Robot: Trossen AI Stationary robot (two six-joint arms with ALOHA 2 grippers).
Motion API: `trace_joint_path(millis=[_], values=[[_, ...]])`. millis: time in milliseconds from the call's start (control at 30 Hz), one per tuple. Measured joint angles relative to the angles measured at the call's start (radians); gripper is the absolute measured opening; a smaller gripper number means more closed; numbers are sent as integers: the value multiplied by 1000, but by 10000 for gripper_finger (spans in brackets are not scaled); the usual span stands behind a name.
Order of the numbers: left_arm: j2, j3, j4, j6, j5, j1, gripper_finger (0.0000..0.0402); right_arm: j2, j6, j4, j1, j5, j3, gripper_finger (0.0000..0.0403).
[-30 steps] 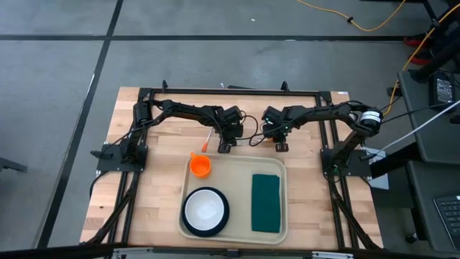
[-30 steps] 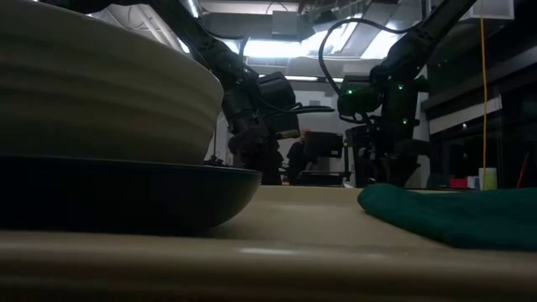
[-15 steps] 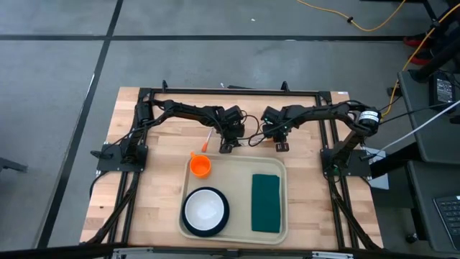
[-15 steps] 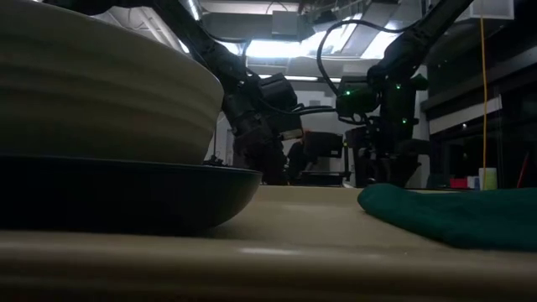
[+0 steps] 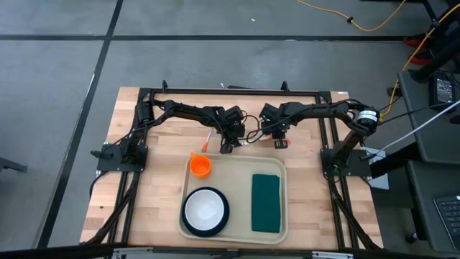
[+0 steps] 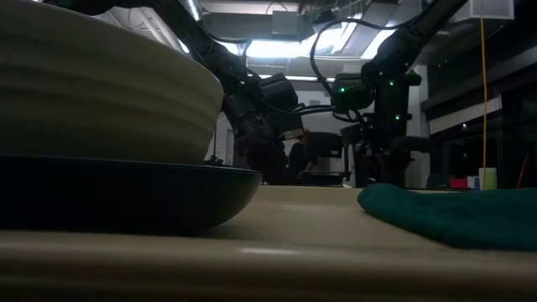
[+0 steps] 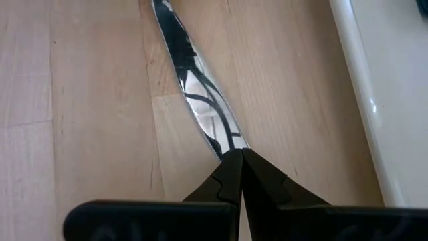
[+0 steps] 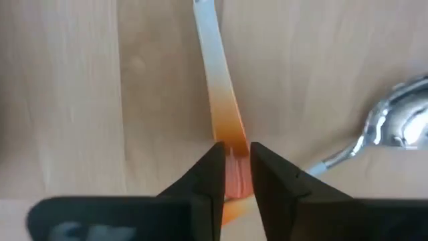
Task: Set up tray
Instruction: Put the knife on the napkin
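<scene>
The tray point(image 5: 233, 198) lies flat on the wooden worktop point(image 5: 162, 187), in the near middle part of it, with its long sides running left to right. Inside the tray, a dark plate with a white bowl point(image 5: 205, 211) on it sits at the near left, an orange cup point(image 5: 200, 166) stands at the far left corner, and a dark green folded napkin point(image 5: 266, 202) lies along the right side. Both arms reach to the middle of the worktop, just beyond the far rim of the tray. The left tool point(image 7: 234, 167) is low over the wood, with its two fingers pressed together on the near end of a knife point(image 7: 194, 87); the shiny blade points toward the tool, and the pale rim of the tray shows just beside it. In the high view this tool point(image 5: 227, 146) is near the middle of the far rim of the tray. The right tool point(image 8: 233, 167) stands a little to the right of it, and its fingers pinch an orange handle point(image 8: 224, 114) of a utensil that lies on the wood. A silver spoon point(image 8: 381, 130) lies near this handle, its own handle crossing it at the fingers. In the low view both arms are dark shapes behind the bowl and the napkin.
</scene>
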Motion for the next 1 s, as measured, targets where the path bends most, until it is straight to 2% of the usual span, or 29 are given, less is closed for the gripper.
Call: trace_joint_path(millis=[200, 267, 567, 867, 1000], values=[[0, 0, 2, 1, 0, 0, 2, -1, -3, -19, 0, -8, 24, 9], [0, 0, 2, 1, 0, 0, 2, -2, -2, -30, 0, -14, 24, 7], [0, 0, 2, 2, 0, -1, 2, -2, 30, -93, 0, -14, 24, 86], [6, -1, 27, 3, -17, -23, 2, -4, 22, -35, 0, 18, -8, 173], [6, -1, 34, 17, -24, -27, 2, -5, 21, -38, 0, 18, -36, 199]])
